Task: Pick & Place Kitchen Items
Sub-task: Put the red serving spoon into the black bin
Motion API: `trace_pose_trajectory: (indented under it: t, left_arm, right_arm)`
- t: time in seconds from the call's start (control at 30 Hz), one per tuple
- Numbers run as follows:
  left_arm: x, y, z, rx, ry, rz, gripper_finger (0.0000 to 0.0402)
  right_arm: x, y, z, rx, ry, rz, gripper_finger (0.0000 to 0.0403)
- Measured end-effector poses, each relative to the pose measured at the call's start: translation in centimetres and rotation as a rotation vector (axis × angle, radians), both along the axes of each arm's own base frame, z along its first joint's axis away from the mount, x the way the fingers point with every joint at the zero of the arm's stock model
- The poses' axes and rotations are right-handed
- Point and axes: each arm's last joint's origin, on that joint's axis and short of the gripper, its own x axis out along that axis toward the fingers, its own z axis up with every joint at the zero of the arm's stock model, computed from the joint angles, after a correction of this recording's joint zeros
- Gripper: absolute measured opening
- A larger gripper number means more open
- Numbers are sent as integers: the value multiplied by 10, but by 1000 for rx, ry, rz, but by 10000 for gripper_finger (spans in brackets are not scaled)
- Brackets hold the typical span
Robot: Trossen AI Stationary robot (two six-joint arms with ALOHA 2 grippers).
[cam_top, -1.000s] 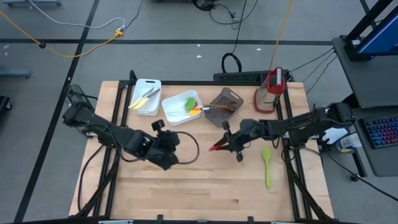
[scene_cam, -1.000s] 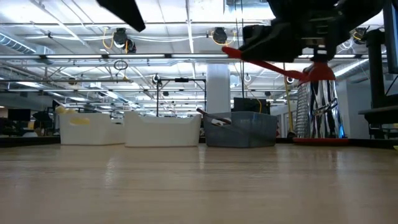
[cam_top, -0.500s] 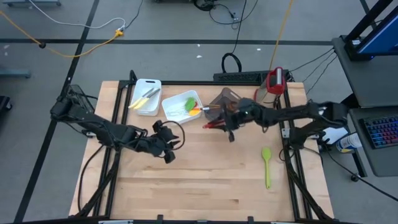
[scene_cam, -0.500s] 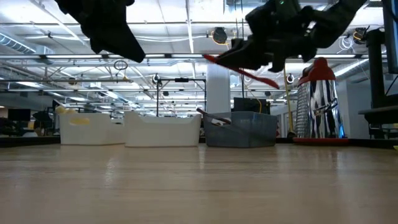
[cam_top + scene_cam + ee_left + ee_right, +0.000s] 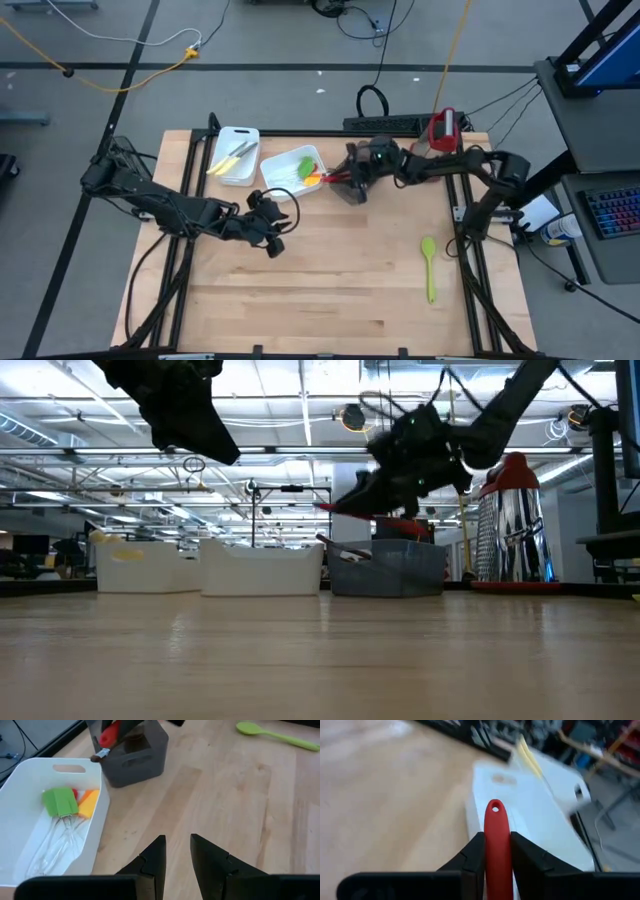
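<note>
High view, over the wooden table (image 5: 330, 290): my right gripper (image 5: 352, 180) reaches across to the far side and hangs above the grey bin (image 5: 352, 190), my two fingers pinched on the handle of a red spoon (image 5: 335, 178). Right wrist view confirms the grip: the red handle (image 5: 496, 842), with a small hole near its end, sits clamped between both dark fingers (image 5: 472, 857), pointing toward a white bin (image 5: 535, 815) beyond. Low view shows the same spoon (image 5: 345, 510) carried in the air above the grey bin (image 5: 390, 568), clear of its rim, with the red-and-silver appliance (image 5: 513, 525) standing off to the side.

My left gripper (image 5: 265, 222) waits over bare wood near the table's middle, in front of the bins; left wrist view shows its fingers (image 5: 152, 860) a narrow gap apart with nothing between them (image 5: 176, 865).

A middle white bin (image 5: 280, 182) holds green, orange and red spatulas (image 5: 67, 802) lying together. The outer white bin (image 5: 235, 175) holds pale-handled knives (image 5: 232, 155). A green spoon (image 5: 430, 265) lies flat on the table on my right side, well apart from all bins. Another utensil lies in the grey bin beneath my right gripper, its dark handle poking out over the rim.
</note>
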Motion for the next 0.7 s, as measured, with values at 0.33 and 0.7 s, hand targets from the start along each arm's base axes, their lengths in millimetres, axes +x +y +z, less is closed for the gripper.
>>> trace_pose_trajectory:
  t: [0.33, 0.7]
  left_arm:
    - [0, 0, 0, 6, 0, 2, 92]
    - [0, 0, 0, 3, -1, 5, 92]
  right_arm:
    - [-6, -31, -31, 43, 29, -70, 64]
    - [-7, -32, -29, 76, 26, -95, 101]
